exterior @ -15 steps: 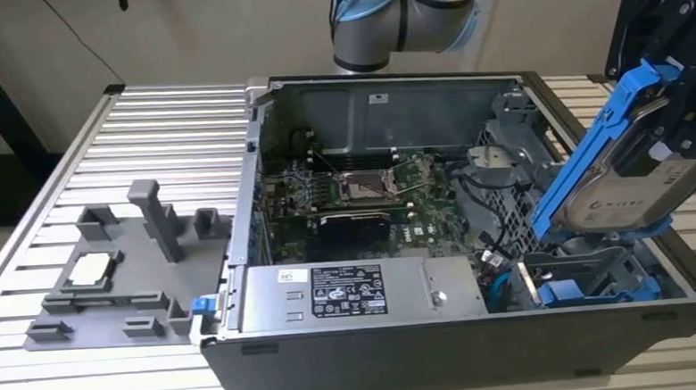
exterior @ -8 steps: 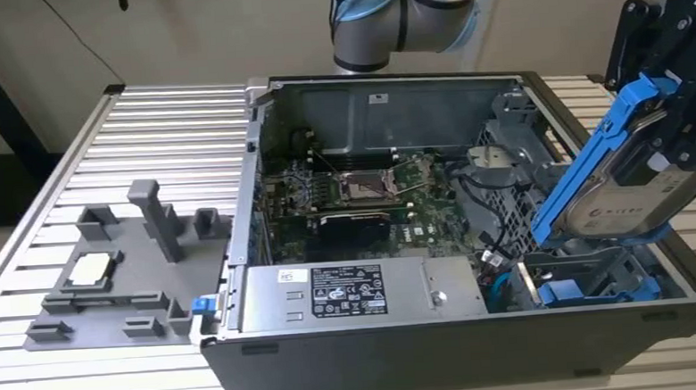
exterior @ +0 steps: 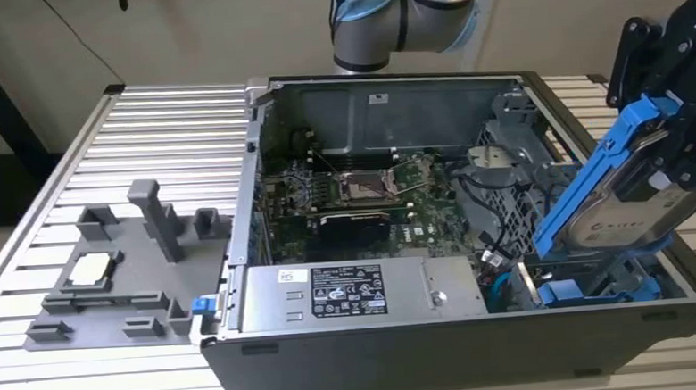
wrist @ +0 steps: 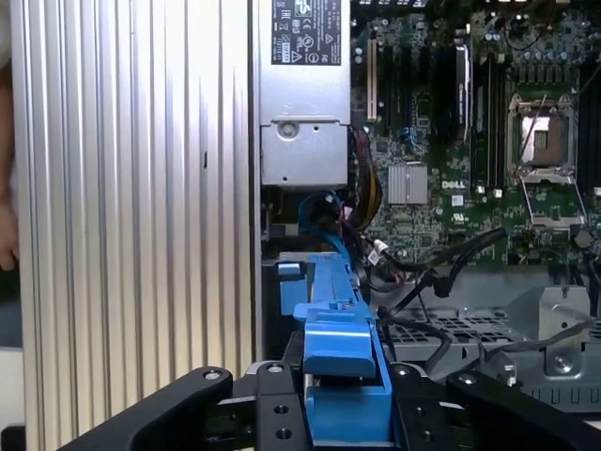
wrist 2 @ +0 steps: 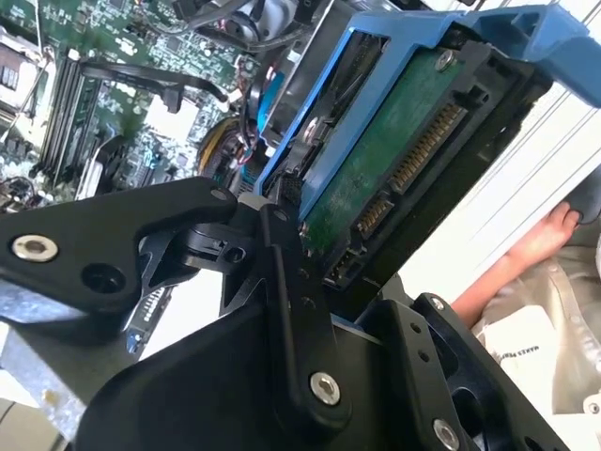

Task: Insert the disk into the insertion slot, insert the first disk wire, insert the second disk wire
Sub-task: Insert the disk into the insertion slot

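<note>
In the exterior view my gripper point(exterior: 670, 147) is shut on the upper end of the disk point(exterior: 620, 206), a silver-grey drive in a bright blue carrier. The disk hangs steeply tilted over the open computer case point(exterior: 451, 346), at the exterior view's right. Its lower end is down by the blue insertion slot point(exterior: 594, 289) in the case's front corner. The second wrist view shows the disk's green circuit side point(wrist 2: 394, 160) with its connectors, clamped by my gripper point(wrist 2: 329, 272). In the first wrist view the blue carrier point(wrist: 333, 319) runs from my gripper point(wrist: 343, 418) toward the slot point(wrist: 291, 282). Blue wires point(wrist: 319, 211) lie beside it.
Inside the case are the motherboard point(exterior: 360, 194), the power supply point(exterior: 342, 295) and a grey drive cage point(exterior: 503, 187). A grey fixture point(exterior: 113, 270) with small parts stands on the slatted table point(exterior: 154, 125) at the exterior view's left. A person's hand point(wrist 2: 554, 235) is beyond the disk.
</note>
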